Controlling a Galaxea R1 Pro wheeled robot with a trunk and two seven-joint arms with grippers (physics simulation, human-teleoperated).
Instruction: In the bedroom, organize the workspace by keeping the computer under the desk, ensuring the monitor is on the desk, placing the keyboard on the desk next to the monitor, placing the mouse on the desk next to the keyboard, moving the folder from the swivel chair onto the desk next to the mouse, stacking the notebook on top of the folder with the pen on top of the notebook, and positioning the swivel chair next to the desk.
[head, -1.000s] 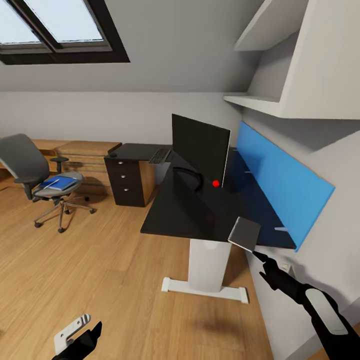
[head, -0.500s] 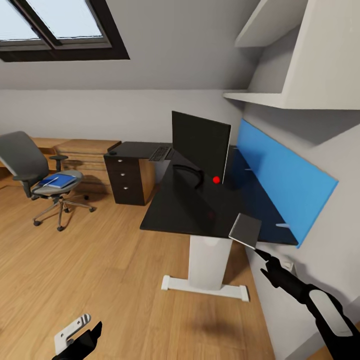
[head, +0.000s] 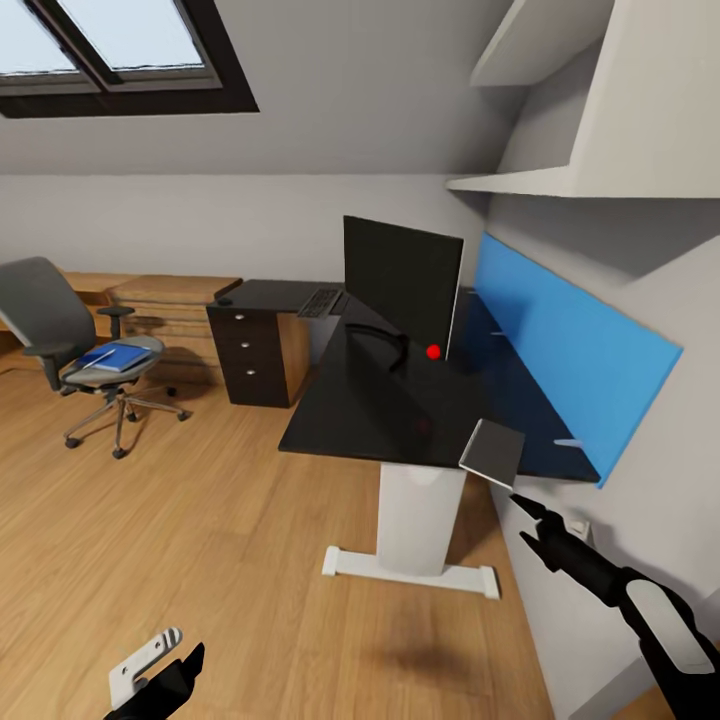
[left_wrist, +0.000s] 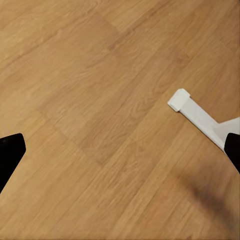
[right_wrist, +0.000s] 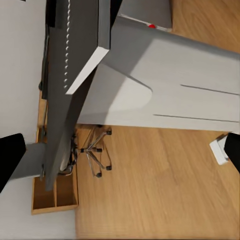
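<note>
The right claw (head: 528, 518) is open and empty just off the small grey notebook (head: 492, 452), which lies on the near corner of the black table (head: 370, 420). The left claw (head: 165, 668) hangs low over the wooden floor (head: 200, 520) with its tips apart and nothing between them.

The monitor (head: 402, 280) stands on the table, and the keyboard (head: 319, 302) and the mouse (head: 226, 300) lie at the far end by the drawers. The blue folder (head: 118, 357), with a pen (head: 92, 361) across it, is on the seat of the chair (head: 75, 345), well away from the table.

The risk here is order and grip. The notebook belongs on top of the folder, so setting it down before the folder is there likely means lifting it again later. Lying on the near corner, it could slip off the table's edge to the floor.
</note>
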